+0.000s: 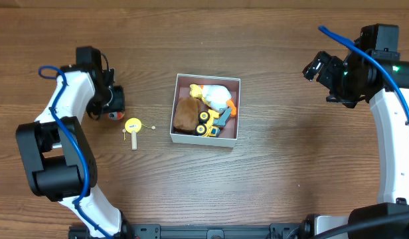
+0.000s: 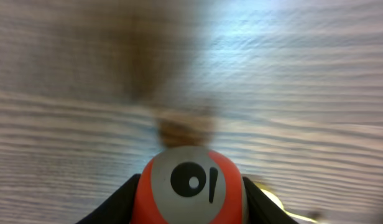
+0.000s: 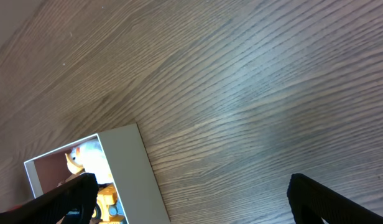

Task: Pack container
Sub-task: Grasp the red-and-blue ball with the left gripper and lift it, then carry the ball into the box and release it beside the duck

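The container (image 1: 203, 139), a square white-walled box with a pink inside, stands mid-table. It holds a brown plush (image 1: 186, 114), a white and yellow duck toy (image 1: 218, 96) and a yellow toy truck (image 1: 208, 123). My left gripper (image 1: 112, 109) is shut on a round orange toy with a grey face and black eye (image 2: 190, 186), low over the table left of the container. My right gripper (image 1: 317, 67) is open and empty, up at the far right. In the right wrist view (image 3: 191, 202) its fingers frame bare wood and the container's wall (image 3: 132, 174).
A small yellow toy with a pale stick (image 1: 133, 126) lies on the wood between my left gripper and the container. The left wrist view is blurred. The arms' bases stand along the near edge.
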